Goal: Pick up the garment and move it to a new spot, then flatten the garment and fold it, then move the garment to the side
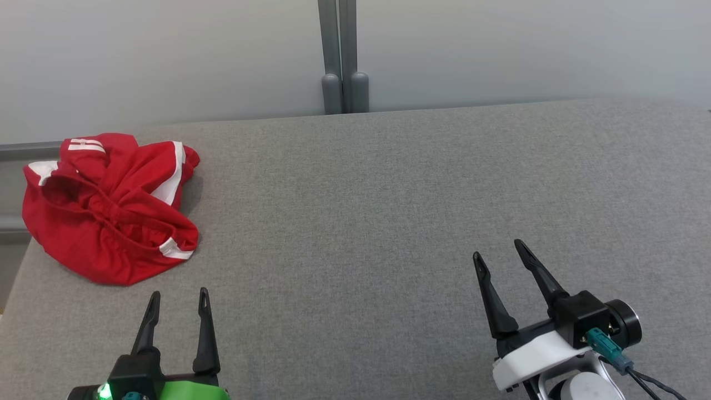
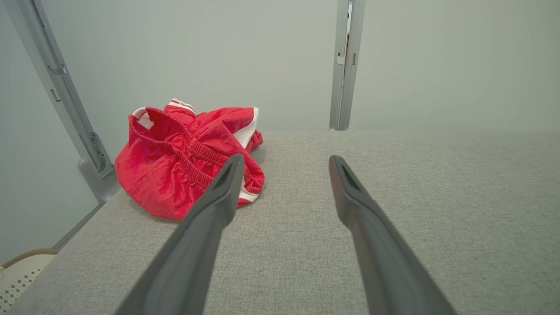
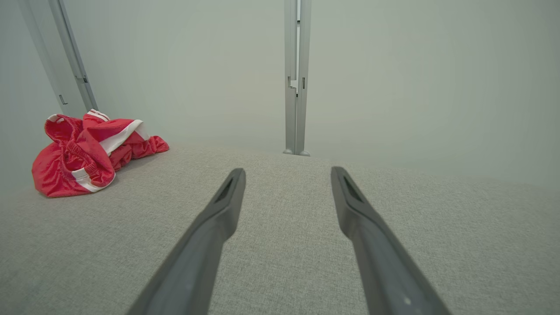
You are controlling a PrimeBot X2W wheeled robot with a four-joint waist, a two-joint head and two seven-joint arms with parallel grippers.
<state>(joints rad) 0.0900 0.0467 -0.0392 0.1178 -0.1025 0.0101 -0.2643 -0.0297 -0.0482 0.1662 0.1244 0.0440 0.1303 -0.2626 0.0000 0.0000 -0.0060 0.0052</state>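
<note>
The garment point(image 1: 105, 211) is a crumpled red pair of shorts with white stripes, bunched at the far left of the grey table point(image 1: 389, 211). In the left wrist view the garment point(image 2: 183, 162) lies just ahead and left of the fingers; in the right wrist view the garment point(image 3: 87, 151) is far off to the left. My left gripper point(image 1: 179, 294) stands open at the lower left, a short way in front of the garment, holding nothing. At the lower right my right gripper point(image 1: 500, 250) is open and empty, well away from the cloth.
A grey post point(image 1: 341, 55) rises against the pale wall behind the table's far edge. Another slanted post point(image 2: 65, 92) stands past the table's left edge. A pale perforated basket point(image 2: 22, 271) sits below that edge, off the table's left side.
</note>
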